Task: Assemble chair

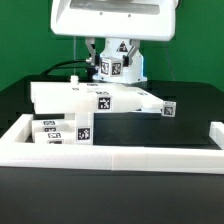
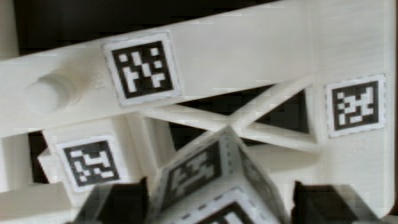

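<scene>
While the end effector (image 1: 113,76) hangs low toward the far edge of the tabletop (image 1: 150,132), its 2 dark fingers (image 2: 111,205) sit narrow, clamped on a white tagged block (image 2: 214,180) w/ tags on 2 visible faces. Close beyond the block, wrist view shows a long white bar (image 2: 249,62) w/ 1 tag, a round peg (image 2: 54,92) just beside that tag, and crossed struts (image 2: 231,118) meeting in an X. 2 more tags flank the struts.

Ext. view: that bar belongs to the big chair assembly (image 1: 95,100), lying mid-tabletop, running from near the edge on the exterior view's left to well past centre. A small tagged part (image 1: 168,108) sits at its end on the exterior view's right; touching or apart, can't tell. Loose tagged parts (image 1: 60,130) are bunched in the walled corner on the exterior view's left, up against the border wall (image 1: 120,158). That wall crosses the tabletop well in from the near edge, with a short arm going back at each end. Robot arm (image 1: 110,20) rises at the far edge.
</scene>
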Controlling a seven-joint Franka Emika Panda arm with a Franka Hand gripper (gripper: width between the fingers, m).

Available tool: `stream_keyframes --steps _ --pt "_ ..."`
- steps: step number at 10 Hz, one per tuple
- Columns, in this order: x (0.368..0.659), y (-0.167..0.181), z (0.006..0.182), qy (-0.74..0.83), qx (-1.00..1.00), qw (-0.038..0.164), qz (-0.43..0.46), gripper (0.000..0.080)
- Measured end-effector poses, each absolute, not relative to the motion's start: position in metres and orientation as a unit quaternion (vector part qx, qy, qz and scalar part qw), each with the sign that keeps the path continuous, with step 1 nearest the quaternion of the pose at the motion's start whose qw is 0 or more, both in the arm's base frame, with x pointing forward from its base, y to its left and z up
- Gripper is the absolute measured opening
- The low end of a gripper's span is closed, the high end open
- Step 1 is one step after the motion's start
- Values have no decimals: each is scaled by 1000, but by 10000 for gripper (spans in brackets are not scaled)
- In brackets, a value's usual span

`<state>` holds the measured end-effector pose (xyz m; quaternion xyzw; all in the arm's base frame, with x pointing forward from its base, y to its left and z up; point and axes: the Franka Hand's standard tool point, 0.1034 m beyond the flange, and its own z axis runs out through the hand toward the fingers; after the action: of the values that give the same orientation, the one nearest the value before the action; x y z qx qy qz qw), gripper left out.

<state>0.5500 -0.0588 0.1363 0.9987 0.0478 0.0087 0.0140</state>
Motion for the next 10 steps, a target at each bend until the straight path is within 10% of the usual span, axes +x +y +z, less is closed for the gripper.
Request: stream_keyframes --steps 10 --pt "585 -86 147 88 996 23 5 392"
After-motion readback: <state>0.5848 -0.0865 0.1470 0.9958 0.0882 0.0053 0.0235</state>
